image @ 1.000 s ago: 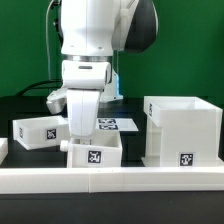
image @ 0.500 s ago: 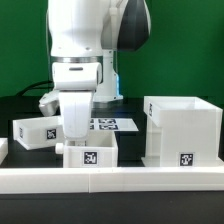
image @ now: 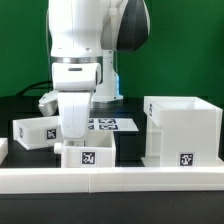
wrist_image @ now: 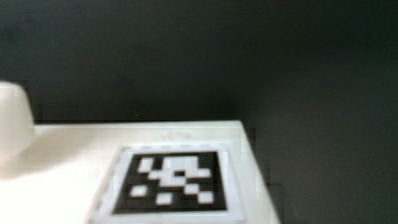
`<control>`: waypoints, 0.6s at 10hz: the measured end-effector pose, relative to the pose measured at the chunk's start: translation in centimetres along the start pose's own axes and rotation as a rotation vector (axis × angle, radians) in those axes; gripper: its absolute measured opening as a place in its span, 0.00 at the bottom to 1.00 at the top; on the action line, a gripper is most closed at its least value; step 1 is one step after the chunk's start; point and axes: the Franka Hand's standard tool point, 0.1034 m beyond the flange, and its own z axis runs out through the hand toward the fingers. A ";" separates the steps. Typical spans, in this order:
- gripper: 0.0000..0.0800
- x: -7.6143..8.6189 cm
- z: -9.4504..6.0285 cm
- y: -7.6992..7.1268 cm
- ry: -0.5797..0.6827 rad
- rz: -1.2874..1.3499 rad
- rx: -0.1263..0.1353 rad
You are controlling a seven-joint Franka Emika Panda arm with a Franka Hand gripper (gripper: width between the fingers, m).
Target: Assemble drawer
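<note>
My gripper (image: 76, 136) hangs over the small drawer tray (image: 88, 156) right below it, seemingly at its back wall. My fingers are hidden, so I cannot tell their state. The box housing (image: 182, 130) stands well apart.

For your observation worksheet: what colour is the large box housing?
White box housing, bearing a black-and-white square tag; it shows best in the exterior view.

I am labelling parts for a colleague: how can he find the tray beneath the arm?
Find the white robot arm. Directly under it, just behind the low white rail, sits a small open tray. The other tray lies further back, and the housing is much taller.
</note>
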 end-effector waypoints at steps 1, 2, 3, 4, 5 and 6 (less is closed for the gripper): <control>0.05 0.7 0.1 0.2 0.004 0.007 0.005; 0.05 1.6 -0.1 0.6 0.009 0.011 0.025; 0.05 2.3 -0.2 0.9 0.012 0.022 0.023; 0.05 2.9 -0.2 0.9 0.016 0.036 0.023; 0.05 3.3 -0.2 0.8 0.019 0.063 0.024; 0.05 3.2 -0.1 0.8 0.019 0.065 0.025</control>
